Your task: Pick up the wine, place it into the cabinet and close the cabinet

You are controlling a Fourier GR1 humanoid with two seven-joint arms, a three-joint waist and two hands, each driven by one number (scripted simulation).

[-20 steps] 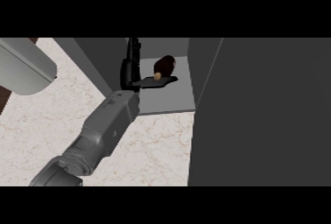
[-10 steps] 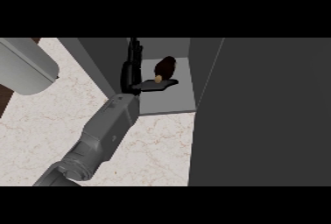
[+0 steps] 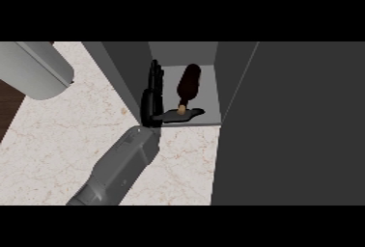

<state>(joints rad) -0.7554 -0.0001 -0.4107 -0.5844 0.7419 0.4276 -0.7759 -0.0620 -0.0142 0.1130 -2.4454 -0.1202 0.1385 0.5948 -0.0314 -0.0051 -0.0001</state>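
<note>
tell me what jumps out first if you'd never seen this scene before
The eye goes first to the dark wine bottle lying inside the open cabinet at upper centre, its neck towards the viewer. Just left of it a black hand reaches into the cabinet, fingers straight and thumb stretched out under the bottle's neck, on a grey forearm crossing the pale marble counter. The dark cabinet door fills the right side.

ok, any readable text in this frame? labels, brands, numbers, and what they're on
None.
Wine bottle in the cabinet: dark, with a tan neck, no label showing.
Cabinet walls, marble counter, hand and grey forearm: no markings.
</note>
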